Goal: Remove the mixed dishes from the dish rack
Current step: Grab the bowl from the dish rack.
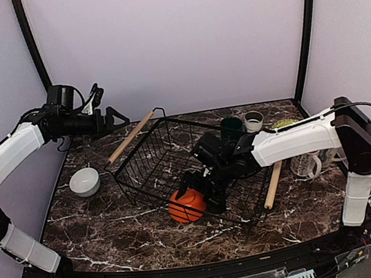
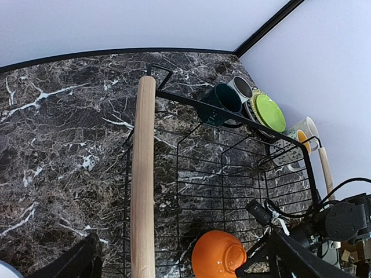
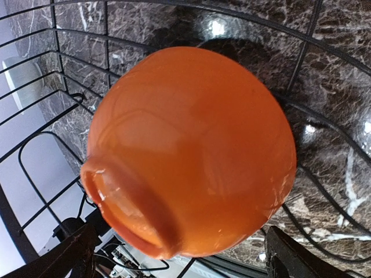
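Orange bowl (image 3: pixel 191 150) lies tipped on its side between the right gripper's (image 3: pixel 182 252) fingers, which are spread wide and not closed on it. Around that hand stands the dish rack (image 1: pixel 131 137); its wooden handle lies just ahead of the left gripper (image 1: pixel 114 116), whose jaws are apart and empty. Below the left hand, toward its base, sits a white bowl (image 1: pixel 84 181).

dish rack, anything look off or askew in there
The orange bowl lies tipped over, foot ring showing, at the middle of the near long side of the dish rack, just ahead of the open right gripper. The rack itself sits skewed to the table edge.
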Tool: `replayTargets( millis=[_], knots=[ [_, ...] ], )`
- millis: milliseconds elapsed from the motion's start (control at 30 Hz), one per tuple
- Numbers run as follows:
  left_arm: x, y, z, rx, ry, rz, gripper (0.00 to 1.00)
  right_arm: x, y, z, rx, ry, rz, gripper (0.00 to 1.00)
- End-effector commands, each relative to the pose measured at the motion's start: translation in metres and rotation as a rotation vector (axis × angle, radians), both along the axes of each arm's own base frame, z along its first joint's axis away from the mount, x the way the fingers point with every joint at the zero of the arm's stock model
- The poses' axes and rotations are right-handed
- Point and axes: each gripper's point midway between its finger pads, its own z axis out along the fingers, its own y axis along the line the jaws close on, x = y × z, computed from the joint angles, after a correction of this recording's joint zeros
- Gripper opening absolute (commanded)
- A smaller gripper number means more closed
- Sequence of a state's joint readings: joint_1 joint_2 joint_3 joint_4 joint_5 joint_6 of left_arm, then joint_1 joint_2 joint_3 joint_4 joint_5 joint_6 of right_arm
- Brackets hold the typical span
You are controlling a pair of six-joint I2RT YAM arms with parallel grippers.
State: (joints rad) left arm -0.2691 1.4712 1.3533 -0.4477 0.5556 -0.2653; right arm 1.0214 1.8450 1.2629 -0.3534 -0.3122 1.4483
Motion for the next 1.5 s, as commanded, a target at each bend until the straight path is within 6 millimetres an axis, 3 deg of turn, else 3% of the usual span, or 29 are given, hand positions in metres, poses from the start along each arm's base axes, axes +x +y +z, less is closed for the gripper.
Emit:
replayTargets(
  millis=[0,433,767,1033,1300,1400,1467],
  knots=[
    [-0.006,0.003,0.011,0.022,-0.065,-0.003,0.98,0.013,-0.006,-0.020,-0.028,-0.025,-0.054,0.99],
    [-0.002,0.007,0.000,0.045,-0.051,0.018,0.98,0.042,0.004,-0.029,-0.026,-0.133,-0.042,0.99],
    [0.000,0.006,-0.008,0.048,-0.034,0.020,0.98,0.066,0.041,0.004,0.134,-0.268,-0.003,0.99],
    [0.000,0.005,-0.011,0.047,-0.024,0.017,0.98,0.060,0.046,0.037,0.150,-0.316,0.022,0.99],
    [0.001,0.005,-0.014,0.047,-0.015,0.016,0.98,0.070,0.061,0.024,0.260,-0.288,-0.023,0.99],
    [0.001,0.005,-0.014,0.049,-0.017,0.017,0.98,0.073,0.058,0.016,0.208,-0.271,-0.038,0.99],
    [0.002,0.006,-0.015,0.054,-0.016,0.019,0.98,0.072,0.044,0.005,0.110,-0.256,-0.048,0.99]
  ],
)
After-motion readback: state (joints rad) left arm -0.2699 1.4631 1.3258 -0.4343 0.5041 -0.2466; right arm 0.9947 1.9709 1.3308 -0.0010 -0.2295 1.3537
